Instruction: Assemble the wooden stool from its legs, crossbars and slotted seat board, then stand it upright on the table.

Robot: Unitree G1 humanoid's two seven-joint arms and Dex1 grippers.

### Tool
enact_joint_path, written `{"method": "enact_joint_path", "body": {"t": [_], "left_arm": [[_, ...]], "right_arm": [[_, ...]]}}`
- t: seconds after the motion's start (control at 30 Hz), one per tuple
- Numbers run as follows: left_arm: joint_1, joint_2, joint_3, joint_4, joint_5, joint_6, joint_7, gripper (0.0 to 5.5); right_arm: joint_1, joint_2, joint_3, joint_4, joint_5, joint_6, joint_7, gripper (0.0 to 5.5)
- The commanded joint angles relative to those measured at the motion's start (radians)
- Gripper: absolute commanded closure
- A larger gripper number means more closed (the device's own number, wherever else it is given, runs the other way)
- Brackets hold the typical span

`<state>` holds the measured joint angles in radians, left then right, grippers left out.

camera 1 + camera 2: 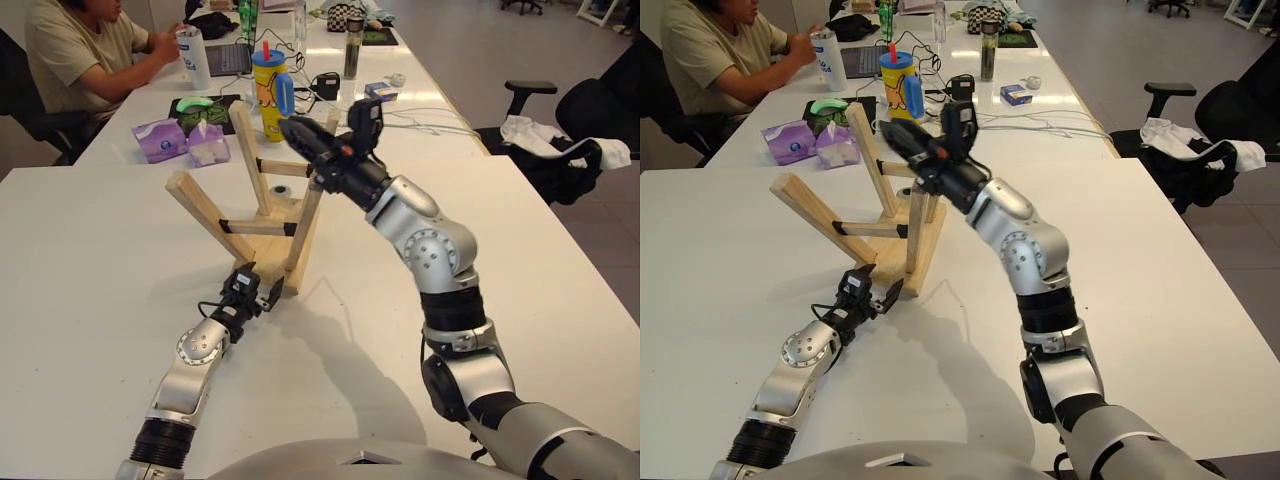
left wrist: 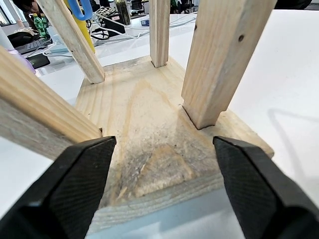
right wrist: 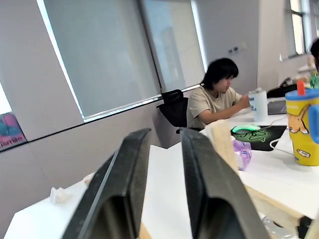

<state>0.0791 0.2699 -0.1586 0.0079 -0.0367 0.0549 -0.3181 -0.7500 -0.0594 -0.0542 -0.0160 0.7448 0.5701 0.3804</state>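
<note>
While the wooden stool point(image 1: 262, 225) stands upside down on the white surface point(image 1: 100, 300), its seat board point(image 2: 149, 124) lies flat and its legs point(image 1: 205, 215) point up. Two crossbars point(image 1: 258, 227) join the legs partway along their length.

1. Seat board. The left wrist view shows the leg side of the board, with four legs seated in its slots. The eye views show the board at an angle.
2. Left gripper point(image 2: 164, 149). It sits at the near edge of the seat board, low over the surface. Its two fingers point(image 2: 84, 184) are part open at that edge and pinch nothing. Contact with the wood cannot be judged.
3. Right gripper point(image 1: 300, 135). It is raised at the upper end of the stool, beside the top of the leg nearest the right arm and above the upper crossbar. It is not clamped on the wood.
4. Surroundings. Behind the stool on the next surface stand a yellow cup point(image 1: 270, 95) with a blue handle and two purple tissue packs point(image 1: 160, 140). The right wrist view shows the cup beyond the end of a leg. An office chair point(image 1: 560, 150) draped with cloth stands off to the right.
</note>
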Motion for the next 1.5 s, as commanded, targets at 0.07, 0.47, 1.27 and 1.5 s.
{"method": "enact_joint_path", "body": {"t": [0.07,0.47,1.27,1.5], "left_arm": [[0.039,0.005,-0.030,0.139,0.057,0.100,0.015,1.86],[-0.020,-0.015,-0.040,0.183,0.056,0.089,0.019,1.86],[0.235,-0.009,0.137,-0.273,-0.002,-0.368,0.063,1.86],[0.162,-0.029,0.383,-0.148,-0.085,-0.224,0.232,1.86]], "right_arm": [[-0.224,-0.004,-0.144,-0.046,0.135,-0.043,-0.002,4.40],[0.352,-0.088,0.399,0.253,-0.304,0.150,-0.111,4.40],[0.408,-0.094,0.151,0.136,-0.453,-0.077,-0.135,4.40],[0.475,-0.037,0.160,0.054,-0.458,-0.041,-0.149,4.40]]}}
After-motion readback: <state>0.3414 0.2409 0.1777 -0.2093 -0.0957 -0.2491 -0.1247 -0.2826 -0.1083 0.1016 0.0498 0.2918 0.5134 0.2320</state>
